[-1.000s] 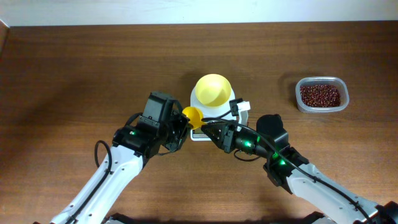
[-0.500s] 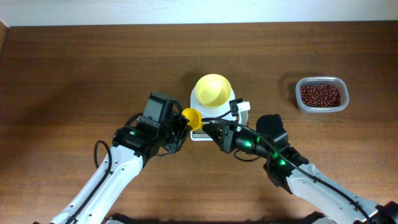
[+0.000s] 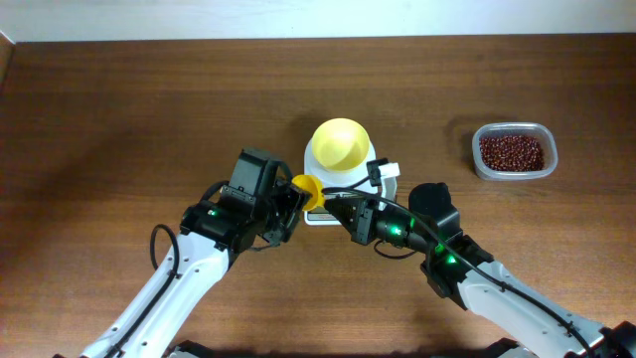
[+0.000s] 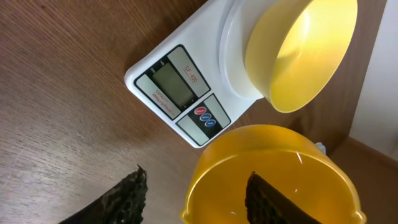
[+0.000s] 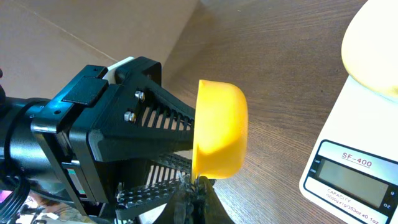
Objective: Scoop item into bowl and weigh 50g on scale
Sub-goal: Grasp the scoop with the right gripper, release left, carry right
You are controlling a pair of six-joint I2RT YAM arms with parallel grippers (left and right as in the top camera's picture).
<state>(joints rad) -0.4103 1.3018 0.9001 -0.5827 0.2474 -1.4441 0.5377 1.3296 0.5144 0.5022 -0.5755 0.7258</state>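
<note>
The pale yellow bowl (image 3: 341,144) stands on the white scale (image 3: 316,212), also seen in the left wrist view as bowl (image 4: 301,50) and scale (image 4: 176,90). A small yellow scoop (image 3: 306,189) hangs in front of the scale between both arms. My right gripper (image 5: 198,183) is shut on the scoop's (image 5: 221,127) thin handle at its rim. My left gripper (image 4: 196,177) is open: one finger sits inside the scoop's cup (image 4: 273,177), the other stands apart outside it. The scoop looks empty. The beans (image 3: 512,152) lie far right.
A clear plastic container (image 3: 484,171) holds the beans at the right of the table. Both arms crowd the space just in front of the scale. The left gripper's black body (image 5: 118,130) fills the left of the right wrist view.
The left gripper's jaws have spread off the scoop's wall. The right gripper's jaws have closed on the scoop's handle. The scoop has barely moved.
</note>
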